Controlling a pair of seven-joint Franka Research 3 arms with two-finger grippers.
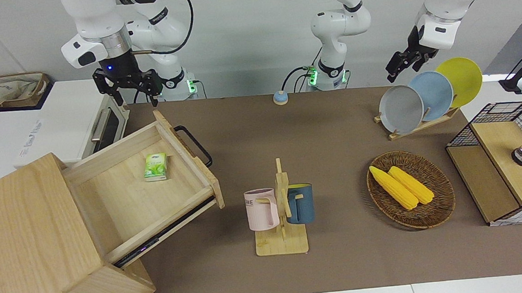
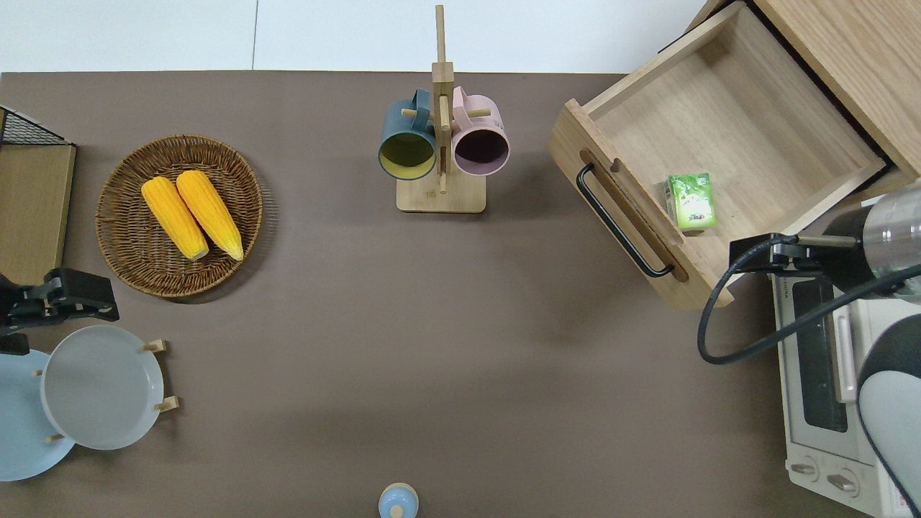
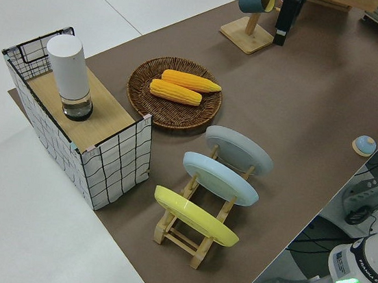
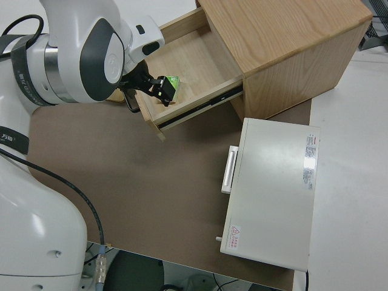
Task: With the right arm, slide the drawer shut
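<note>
The drawer (image 1: 121, 188) stands pulled far out of the large pale wood box (image 1: 24, 236) at the right arm's end of the table. Its black bar handle (image 1: 194, 144) faces the middle of the table. A green packet (image 1: 156, 166) lies in it. My right gripper (image 1: 137, 99) is open and empty, in the air over the drawer's side wall nearer to the robots, close to the front panel's end. It also shows in the overhead view (image 2: 759, 252) and the right side view (image 4: 160, 91). The left arm is parked, with its gripper (image 1: 400, 65) in view.
A white toaster oven (image 1: 71, 127) stands beside the drawer, nearer to the robots. A mug rack (image 1: 281, 205) with two mugs stands mid-table. A basket with corn (image 1: 412, 214), a plate rack (image 1: 423, 98) and a wire-and-wood cabinet (image 1: 501, 171) are toward the left arm's end.
</note>
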